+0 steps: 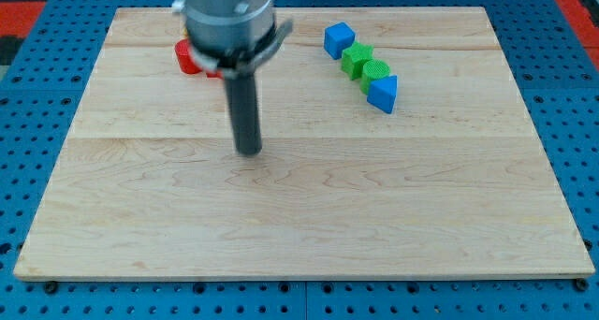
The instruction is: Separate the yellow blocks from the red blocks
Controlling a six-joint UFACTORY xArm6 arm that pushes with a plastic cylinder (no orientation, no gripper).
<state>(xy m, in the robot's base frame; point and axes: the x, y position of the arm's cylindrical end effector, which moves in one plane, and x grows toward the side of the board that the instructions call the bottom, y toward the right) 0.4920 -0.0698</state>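
Observation:
A red block (190, 57) shows at the view's upper left, partly hidden behind the arm's grey body, so its shape is unclear. Only a sliver of a yellow block is visible, at the arm's left edge just above the red block; the rest is hidden behind the arm. My tip (249, 151) rests on the wooden board (299, 226) left of centre, below and to the right of the red block and well apart from it.
A diagonal row of blocks lies at the upper right: a blue cube (338, 39), a green block (357, 59), a second green block (375, 74) and a blue triangular block (383, 94). A blue pegboard (37, 95) surrounds the board.

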